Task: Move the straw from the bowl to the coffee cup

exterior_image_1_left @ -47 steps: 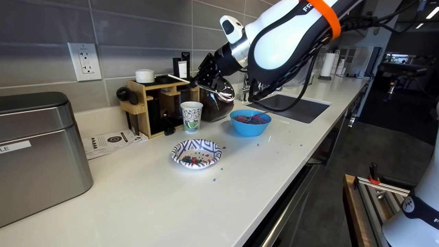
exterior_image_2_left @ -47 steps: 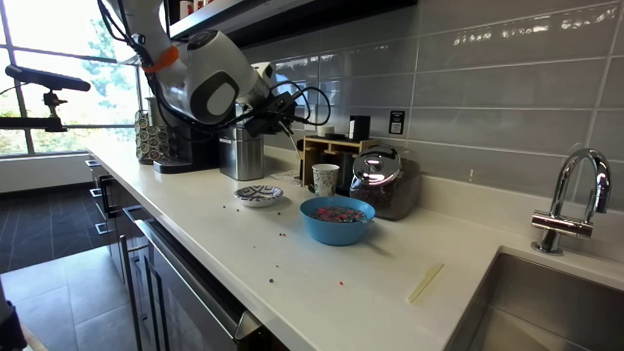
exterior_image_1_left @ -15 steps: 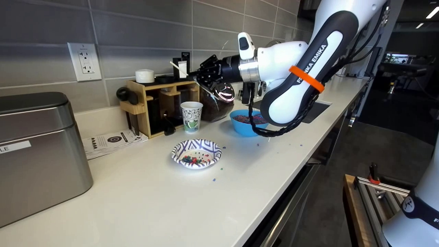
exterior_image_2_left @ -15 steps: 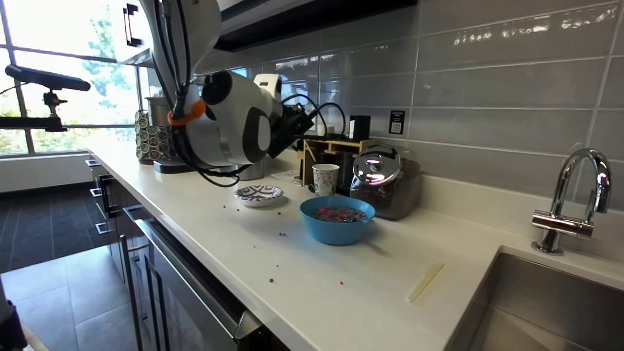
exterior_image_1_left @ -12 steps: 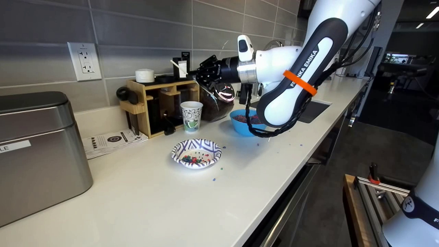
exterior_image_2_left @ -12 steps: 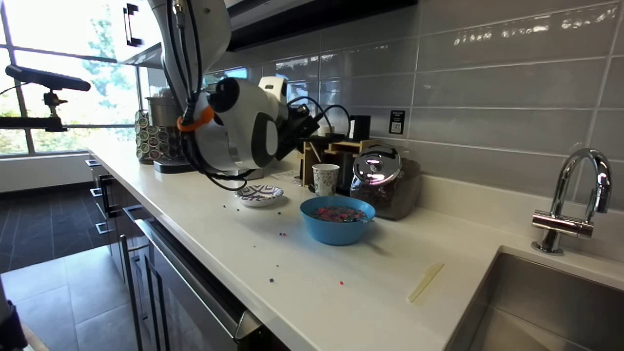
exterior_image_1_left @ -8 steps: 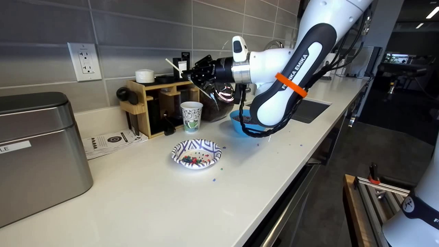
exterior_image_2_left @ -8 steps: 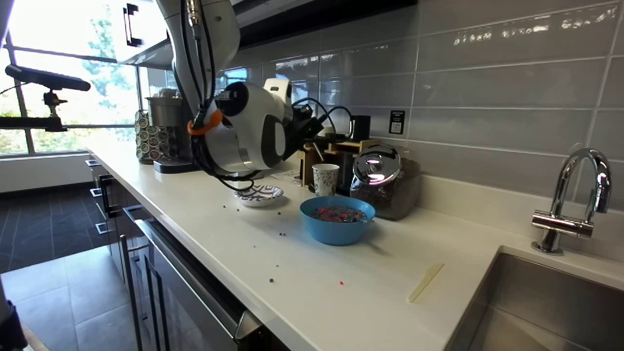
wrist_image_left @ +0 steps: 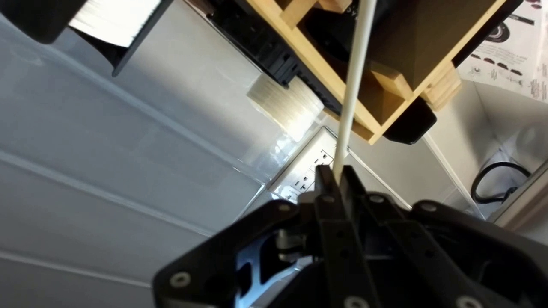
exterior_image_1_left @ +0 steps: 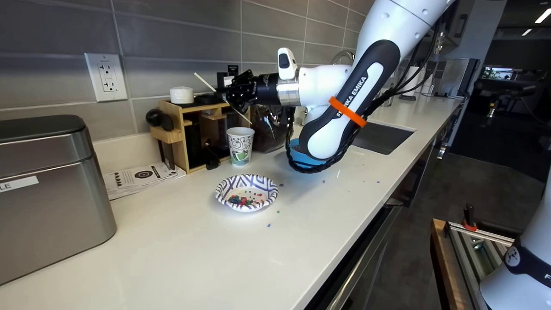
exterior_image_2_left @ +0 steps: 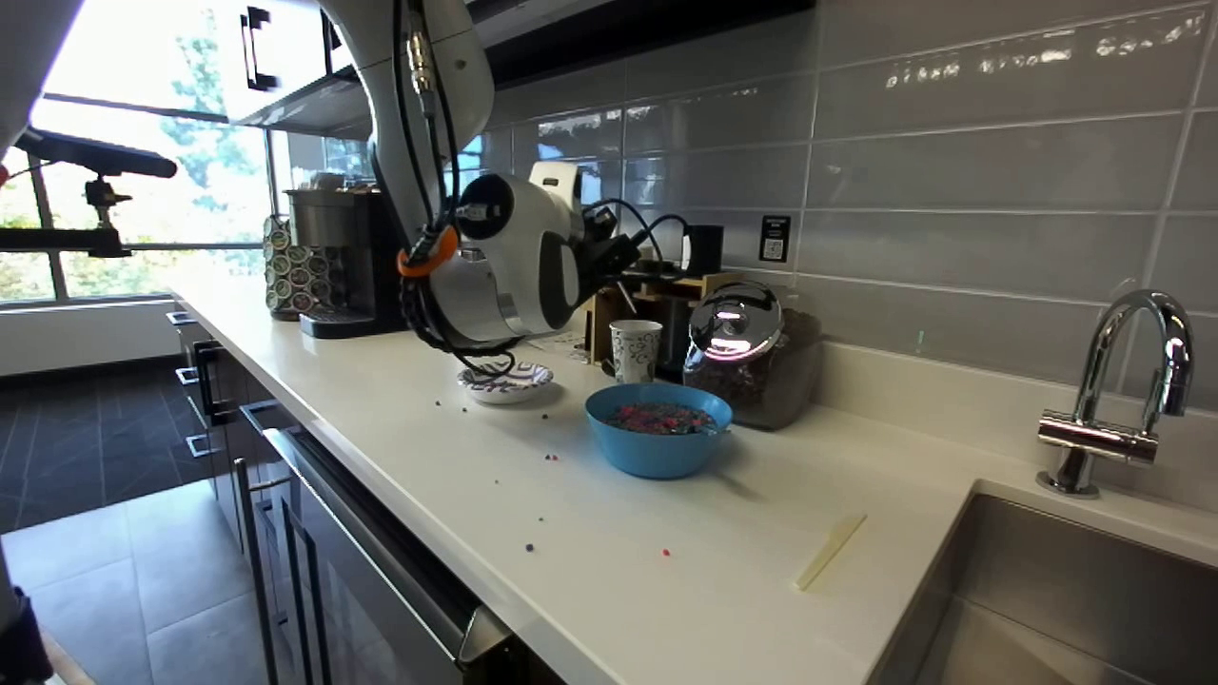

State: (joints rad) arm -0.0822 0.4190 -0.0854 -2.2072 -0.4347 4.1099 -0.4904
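In an exterior view I've got the hand [exterior_image_1_left: 221, 93] in the air above the table [exterior_image_1_left: 181, 258], pinching the pale straw [exterior_image_1_left: 205, 83] partway along. Straw is tilted: upper end toward the wall outlet [exterior_image_1_left: 106, 77] side of frame, lower end just above the rim of the coffee cup [exterior_image_1_left: 240, 147], near but apart. Cup stands upright beside the wooden organizer [exterior_image_1_left: 178, 116]. The patterned bowl [exterior_image_1_left: 247, 208] sits nearer this camera, red, green and blue bits inside, a few loose bits [exterior_image_1_left: 269, 225] on the table around it.

Also in an exterior view: plain blue bowl [exterior_image_2_left: 657, 452] with pink and dark bits, just beside the lidded jar [exterior_image_2_left: 790, 371]. My arm [exterior_image_2_left: 519, 238] covers most of the hand. A short length of straw shows just above the cup rim; can't tell from this angle if it's centered over the mouth. Pale knife [exterior_image_2_left: 831, 552] (plastic, by the look of it) lies on the table near the sink [exterior_image_2_left: 1018, 538].

Wrist view: fingertips [wrist_image_left: 324, 177] closed down to the straw's thickness, one each side of it. Straw runs from them to the top of frame, across the organizer. Printed papers [wrist_image_left: 509, 42] at upper right.
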